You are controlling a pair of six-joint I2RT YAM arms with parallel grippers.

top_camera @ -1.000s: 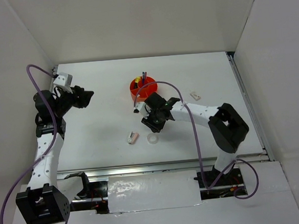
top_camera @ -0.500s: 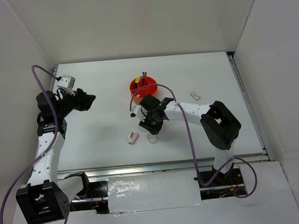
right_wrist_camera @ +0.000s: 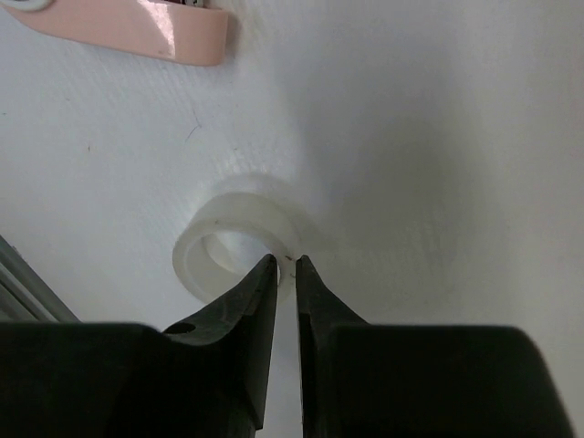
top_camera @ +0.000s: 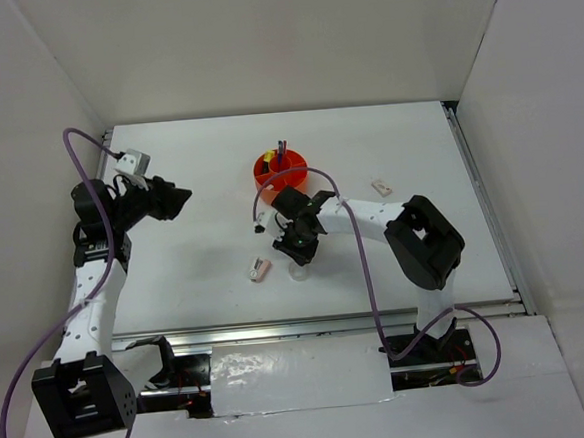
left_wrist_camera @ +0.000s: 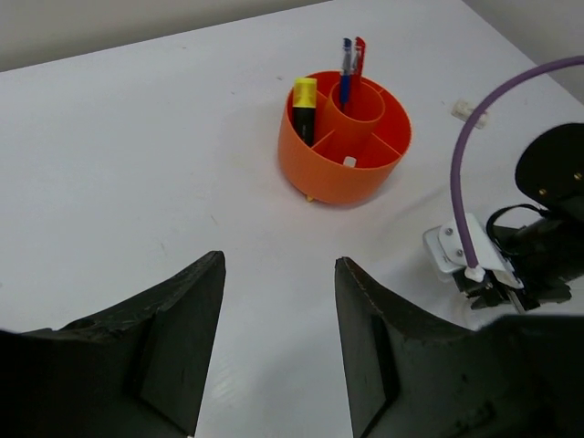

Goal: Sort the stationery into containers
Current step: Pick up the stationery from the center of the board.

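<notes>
On the desk [top_camera: 196, 286], the orange organizer [top_camera: 279, 173] stands toward the back. Well left of it, the left end effector [left_wrist_camera: 278, 265] hangs with fingers spread. On its near side, the right end effector [right_wrist_camera: 285, 265] pinches the wall of the white tape ring [right_wrist_camera: 219, 242], with the pink-white piece [right_wrist_camera: 137, 27] close by.

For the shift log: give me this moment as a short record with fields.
Left gripper: open, empty
Right gripper: closed on wall of white tape ring
Orange organizer: blue pen and red pen in central cup; yellow piece in an outer compartment
Unsorted: pink-white piece, white eraser
</notes>
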